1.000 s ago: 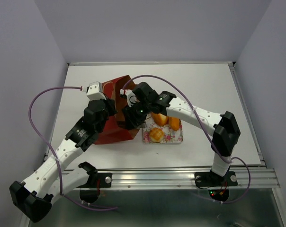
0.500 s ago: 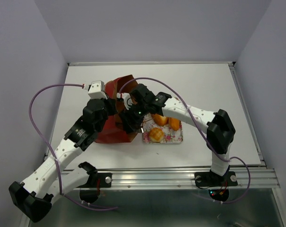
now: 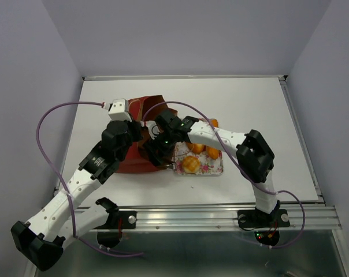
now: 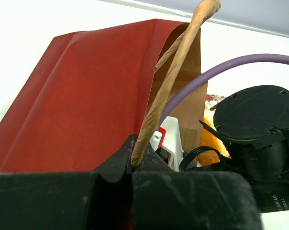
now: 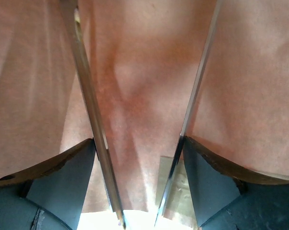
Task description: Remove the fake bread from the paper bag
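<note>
Right gripper (image 5: 138, 206) pushed deeper into paper bag (image 4: 87, 96), fingers spread; left gripper (image 4: 131, 168) clamps cord handle (image 4: 168, 86)

Right pincer (image 5: 138, 143) agape inside paper bag (image 5: 144, 67)

Paper bag (image 3: 137, 166) left of tray (image 3: 212, 168), perhaps touching; fake bread (image 3: 190, 164) on tray.

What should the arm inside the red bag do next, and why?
Probably close the right gripper's jaws now. Its camera shows only the brown inside of the paper bag between the fingers. The left gripper pinches the cord handle, steadying the bag.
</note>
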Motion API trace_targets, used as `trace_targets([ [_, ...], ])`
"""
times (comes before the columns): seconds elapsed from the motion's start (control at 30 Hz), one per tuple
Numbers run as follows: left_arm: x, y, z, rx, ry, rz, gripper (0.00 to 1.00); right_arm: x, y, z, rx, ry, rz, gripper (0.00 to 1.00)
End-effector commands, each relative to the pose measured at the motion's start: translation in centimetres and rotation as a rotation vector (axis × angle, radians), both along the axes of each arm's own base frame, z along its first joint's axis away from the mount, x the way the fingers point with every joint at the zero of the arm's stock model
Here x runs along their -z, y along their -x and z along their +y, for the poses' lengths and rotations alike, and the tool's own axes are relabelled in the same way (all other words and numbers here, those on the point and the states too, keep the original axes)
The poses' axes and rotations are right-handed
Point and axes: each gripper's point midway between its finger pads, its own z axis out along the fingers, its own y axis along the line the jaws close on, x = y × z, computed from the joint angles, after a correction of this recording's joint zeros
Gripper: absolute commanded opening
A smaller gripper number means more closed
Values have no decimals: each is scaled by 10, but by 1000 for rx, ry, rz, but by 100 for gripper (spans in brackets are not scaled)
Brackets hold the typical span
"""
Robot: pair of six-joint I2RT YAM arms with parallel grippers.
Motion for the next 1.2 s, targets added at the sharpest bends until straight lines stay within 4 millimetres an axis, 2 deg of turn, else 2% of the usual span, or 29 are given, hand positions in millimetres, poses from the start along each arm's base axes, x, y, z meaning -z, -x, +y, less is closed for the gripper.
trace_targets([
  [0.0, -34, -4, -11, 35, 68, -97, 0, -7, -9, 14, 12, -22, -37, 77],
  [0.1, -33, -4, -11, 38, 67, -100, 0, -3, -18, 17, 59, -7, -47, 71],
  [0.2, -32, -5, -11, 34, 67, -99, 0, 3, -16, 21, 63, -29, -34, 58],
  [0.27, -30, -4, -10, 32, 68, -96, 0, -6, -15, 26, 54, -77, -38, 52],
  [0.33, -30, -4, -9, 26, 68, -98, 0, -6, -12, 25, 53, -90, -37, 44],
  [0.43, -30, -3, -7, 19, 73, -100, 0, -18, -13, 25, 56, -124, -64, 37],
  [0.6, -29, -2, -2, -10, 79, -98, 0, -22, -20, 24, 102, -119, -89, 26],
  [0.67, -29, -1, 1, -26, 81, -93, 0, -26, -22, 22, 122, -118, -94, 25],
  [0.77, -26, -1, 5, -45, 84, -85, 0, -42, -27, 16, 161, -129, -146, 21],
  [0.8, -26, -1, 6, -48, 83, -82, 0, -57, -29, 13, 177, -150, -175, 20],
  [0.9, -23, 1, 8, -58, 81, -77, 0, -74, -39, 2, 260, -148, -235, 20],
  [0.93, -23, 1, 9, -63, 81, -76, 0, -89, -43, -4, 298, -161, -271, 19],
  [1.03, -20, 1, 11, -74, 80, -68, 0, -111, -46, -16, 370, -184, -306, 19],
  [1.17, -19, 2, 12, -77, 77, -63, 0, -124, -50, -31, 437, -186, -342, 19],
])
